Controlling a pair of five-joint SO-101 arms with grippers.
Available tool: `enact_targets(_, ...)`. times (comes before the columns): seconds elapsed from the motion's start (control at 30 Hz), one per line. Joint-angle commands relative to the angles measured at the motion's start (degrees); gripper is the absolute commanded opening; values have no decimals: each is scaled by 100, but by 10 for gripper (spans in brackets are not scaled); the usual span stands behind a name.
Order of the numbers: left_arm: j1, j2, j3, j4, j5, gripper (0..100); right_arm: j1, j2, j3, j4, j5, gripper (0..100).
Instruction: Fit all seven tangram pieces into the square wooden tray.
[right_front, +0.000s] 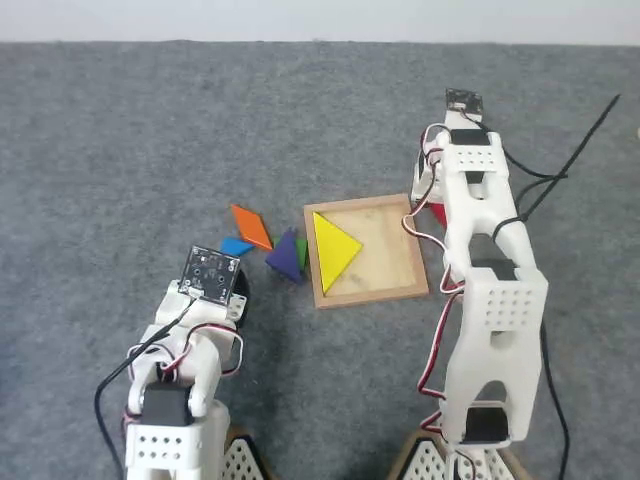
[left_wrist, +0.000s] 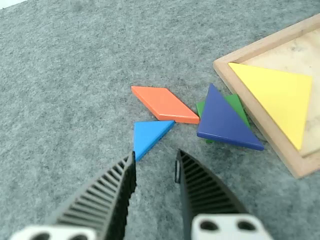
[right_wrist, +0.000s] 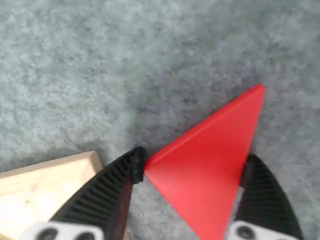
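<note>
The square wooden tray (right_front: 415, 262) lies mid-table with the large yellow triangle (right_front: 333, 250) inside, against its left rim. Left of it lie the orange parallelogram (right_front: 252, 226), a small blue triangle (right_front: 236, 245) and a purple triangle (right_front: 285, 257) resting partly on a green piece (right_front: 301, 252). My left gripper (left_wrist: 155, 160) is open just short of the blue triangle (left_wrist: 147, 136), holding nothing. My right gripper (right_wrist: 192, 165) is closing on a red triangle (right_wrist: 210, 160) beside the tray corner (right_wrist: 60, 170); that red triangle (right_front: 437, 211) peeks out by the tray's far right corner.
Grey carpet covers the table. The right arm (right_front: 490, 280) stretches along the tray's right side, with its cables hanging close to the rim. The orange parallelogram (left_wrist: 165, 102), purple triangle (left_wrist: 225, 122) and green piece (left_wrist: 235, 102) crowd between the blue triangle and the tray rim (left_wrist: 260, 47).
</note>
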Motion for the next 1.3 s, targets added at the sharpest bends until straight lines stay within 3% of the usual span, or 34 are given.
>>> enact_targets(0.0, -35, -26, -66, 26, -70, 130, -75, -4, -114, 251, 35, 223)
enact_targets(0.3, -35, -26, -66, 26, -70, 130, 4, -136, -185, 927, 79, 223)
enact_targets(0.63, -35, -26, -66, 26, -70, 130, -66, -1763, -220, 1868, 738, 222)
enact_targets(0.97, -35, -26, -66, 26, -70, 130, -1147, -2193, -202, 2255, 2954, 223)
enact_targets(1.27, -35, -26, -66, 26, -70, 130, -2308, -2193, -211, 2193, 6040, 223)
